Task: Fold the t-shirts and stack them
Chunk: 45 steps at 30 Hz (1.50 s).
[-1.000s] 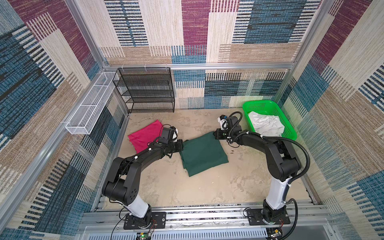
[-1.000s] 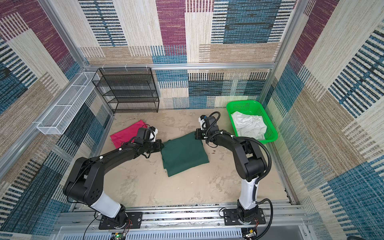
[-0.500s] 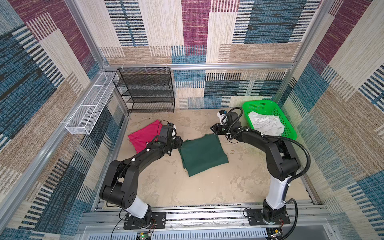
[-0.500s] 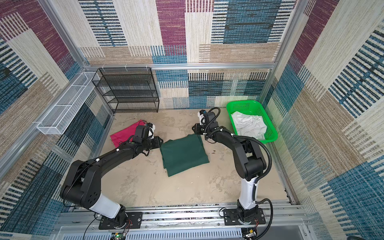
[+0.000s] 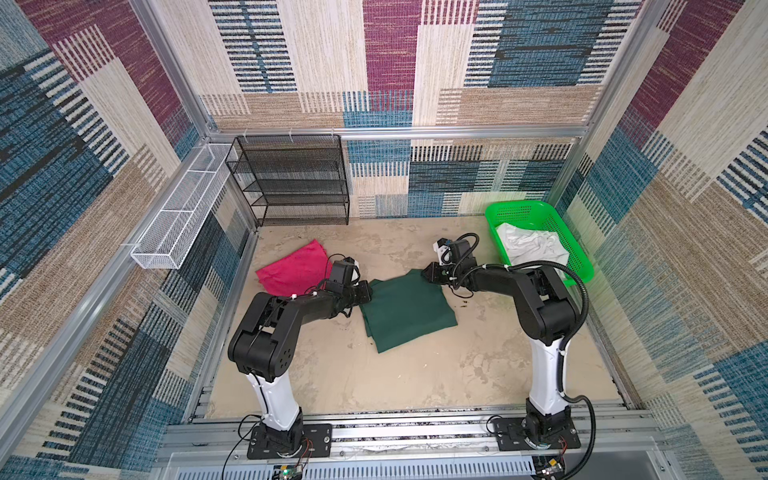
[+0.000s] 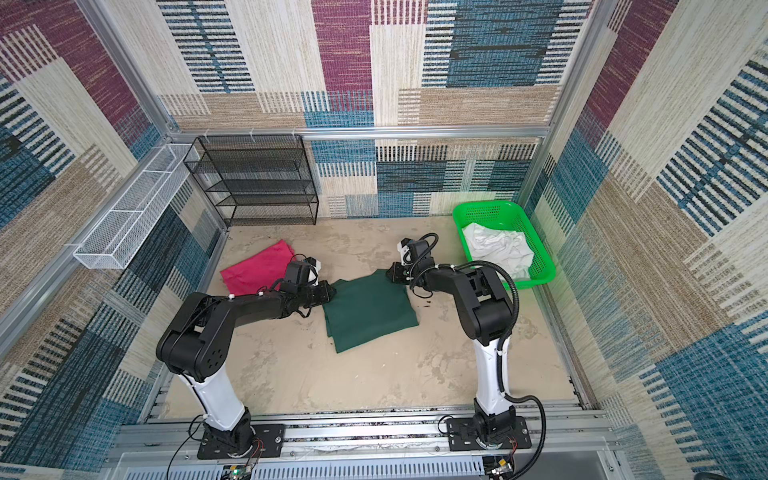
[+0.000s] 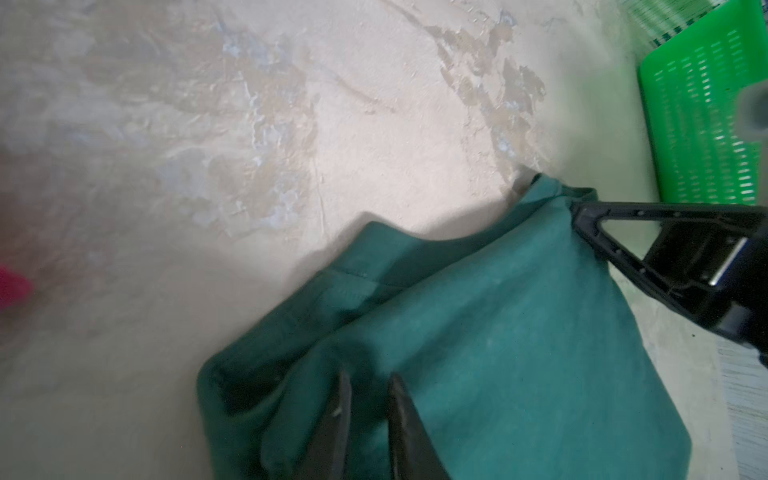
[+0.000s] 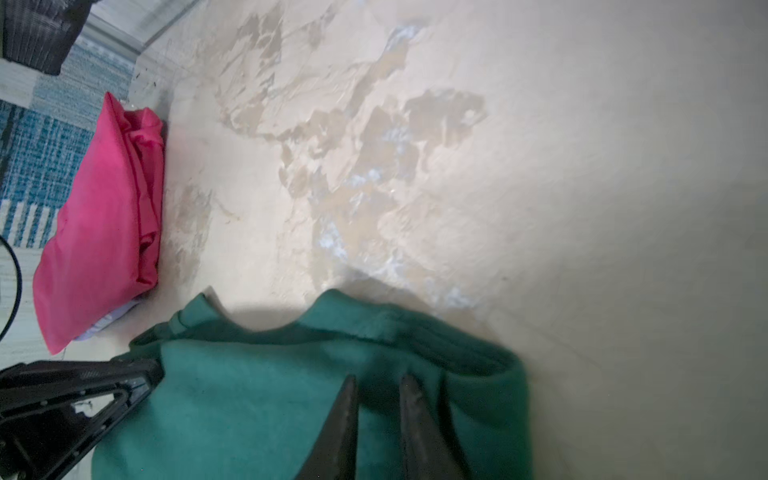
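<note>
The dark green t-shirt [image 5: 407, 311] [image 6: 368, 311] lies folded on the floor in the middle. The pink t-shirt [image 5: 295, 268] [image 6: 259, 270] lies folded to its back left, apart from it. My left gripper [image 5: 368, 291] [image 7: 368, 378] sits low at the green shirt's far left corner. The right gripper [image 5: 426, 275] [image 8: 376, 380] sits at the far right corner. In both wrist views the jaws stand a little apart over the green cloth [image 7: 498, 332] [image 8: 249, 407], and no fold shows pinched between them. The pink shirt [image 8: 99, 224] shows in the right wrist view.
A bright green plastic basket [image 5: 523, 204] [image 6: 490, 205] holding white cloth [image 5: 528, 245] stands at the back right. A black mesh rack [image 5: 299, 183] stands against the back wall. A white wire basket [image 5: 183, 216] hangs on the left wall.
Both grippers' jaws have parted from shut to slightly apart at the green shirt's far corners. The grippers shifted only a little, and the shirt's far edge lies down on the fold.
</note>
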Each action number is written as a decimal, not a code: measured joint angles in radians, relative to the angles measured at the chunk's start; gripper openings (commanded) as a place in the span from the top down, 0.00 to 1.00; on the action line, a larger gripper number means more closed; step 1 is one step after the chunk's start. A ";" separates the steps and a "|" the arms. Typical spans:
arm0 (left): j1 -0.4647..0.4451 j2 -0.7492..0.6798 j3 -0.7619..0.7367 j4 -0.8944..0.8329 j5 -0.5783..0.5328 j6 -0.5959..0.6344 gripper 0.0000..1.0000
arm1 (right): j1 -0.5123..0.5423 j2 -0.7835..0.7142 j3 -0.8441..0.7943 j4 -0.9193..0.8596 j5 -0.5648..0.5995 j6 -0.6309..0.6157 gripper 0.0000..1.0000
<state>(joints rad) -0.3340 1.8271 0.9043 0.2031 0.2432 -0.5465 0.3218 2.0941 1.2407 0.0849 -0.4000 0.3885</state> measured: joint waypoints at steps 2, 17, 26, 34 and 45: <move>0.002 0.001 -0.012 0.018 -0.001 0.000 0.81 | 0.000 -0.006 -0.020 0.030 0.018 -0.011 0.78; -0.064 -0.175 -0.048 0.003 0.034 0.016 0.81 | 0.019 -0.274 -0.129 -0.032 0.079 -0.021 0.75; -0.060 -0.104 -0.171 0.106 0.024 -0.028 0.82 | 0.025 -0.328 -0.420 0.042 0.020 0.103 0.75; -0.062 -0.200 -0.179 0.045 -0.012 -0.002 0.82 | 0.025 -0.454 -0.504 0.012 0.138 0.095 0.74; -0.258 -0.349 -0.238 -0.028 0.050 -0.024 0.82 | 0.063 -0.595 -0.595 0.013 0.028 0.132 0.74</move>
<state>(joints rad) -0.5919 1.4780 0.6659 0.1749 0.2935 -0.5705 0.3843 1.4986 0.6460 0.0982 -0.3717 0.5209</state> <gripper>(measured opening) 0.187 0.256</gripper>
